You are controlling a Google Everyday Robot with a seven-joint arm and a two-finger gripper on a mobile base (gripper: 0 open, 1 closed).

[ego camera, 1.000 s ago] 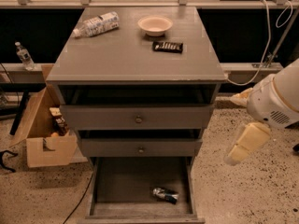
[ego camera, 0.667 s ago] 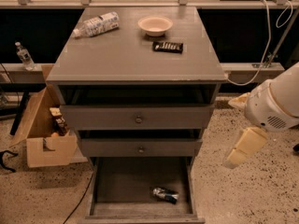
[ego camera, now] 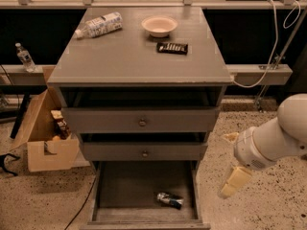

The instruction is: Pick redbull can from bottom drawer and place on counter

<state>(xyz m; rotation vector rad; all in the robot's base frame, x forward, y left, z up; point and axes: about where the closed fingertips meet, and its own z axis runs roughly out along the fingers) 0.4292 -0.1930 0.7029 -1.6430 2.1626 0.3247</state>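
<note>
The redbull can [ego camera: 170, 200] lies on its side in the open bottom drawer [ego camera: 111, 190], near the front right. It is small, silver and dark blue. The counter [ego camera: 124, 56] is the grey top of the cabinet above. My gripper [ego camera: 225, 166] hangs to the right of the cabinet, outside the drawer, at about the height of the lower drawers. Its two cream fingers [ego camera: 234, 181] are spread apart and hold nothing. The can is to its lower left, apart from it.
On the counter lie a clear water bottle [ego camera: 99, 25], a pale bowl [ego camera: 159, 26] and a black candy bar [ego camera: 172, 48]. The two upper drawers [ego camera: 142, 122] with knobs stand slightly open. A cardboard box [ego camera: 44, 138] sits on the floor at left. A white cable [ego camera: 268, 56] hangs at right.
My arm and gripper have moved down and to the left, closer to the cabinet's right side. The can and the drawers have not moved.
</note>
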